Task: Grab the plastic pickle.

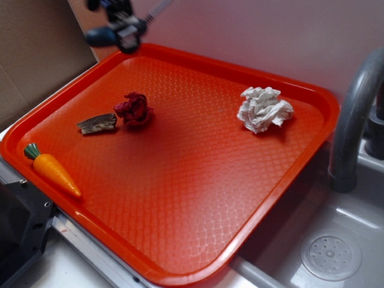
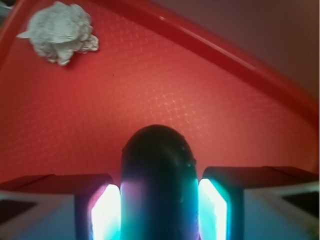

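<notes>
The gripper (image 2: 159,205) clamps the smooth dark blue-green plastic pickle (image 2: 158,170) between both fingers. It hangs above the orange plastic tray's (image 1: 180,252) far-left corner

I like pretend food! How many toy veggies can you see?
2. The carrot lies at the tray's near-left edge. The pickle is held in the claw, above the tray's far corner. None seem hidden.

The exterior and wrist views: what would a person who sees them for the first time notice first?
First the big orange tray that fills the exterior view, next to a grey sink. Then the dark plastic pickle, large in the wrist view, clamped between the two jaws of the gripper, raised above the tray's far corner. After that the white crumpled paper at the right, and the toy carrot at the left edge.
</notes>
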`<state>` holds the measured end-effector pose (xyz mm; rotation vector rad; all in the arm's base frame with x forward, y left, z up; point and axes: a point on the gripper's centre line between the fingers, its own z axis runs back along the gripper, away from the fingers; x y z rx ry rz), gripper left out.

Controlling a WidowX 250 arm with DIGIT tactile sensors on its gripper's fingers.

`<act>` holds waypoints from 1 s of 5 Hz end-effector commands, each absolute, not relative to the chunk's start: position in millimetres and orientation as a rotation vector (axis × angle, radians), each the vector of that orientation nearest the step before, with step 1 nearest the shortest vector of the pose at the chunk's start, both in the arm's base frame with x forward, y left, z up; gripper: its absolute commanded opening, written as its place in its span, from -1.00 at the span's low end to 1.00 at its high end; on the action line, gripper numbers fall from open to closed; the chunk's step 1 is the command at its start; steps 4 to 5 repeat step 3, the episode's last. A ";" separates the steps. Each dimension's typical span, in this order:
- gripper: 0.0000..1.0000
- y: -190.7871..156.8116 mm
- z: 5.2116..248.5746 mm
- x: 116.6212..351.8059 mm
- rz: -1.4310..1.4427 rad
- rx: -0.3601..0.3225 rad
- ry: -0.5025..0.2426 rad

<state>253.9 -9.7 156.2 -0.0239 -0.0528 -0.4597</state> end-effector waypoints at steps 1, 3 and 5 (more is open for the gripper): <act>-1.00 -17.2 194.4 208.7 -0.307 -0.079 -0.149; -1.00 -22.1 189.3 207.8 -0.262 -0.074 -0.114; -1.00 -22.1 189.3 207.8 -0.262 -0.074 -0.114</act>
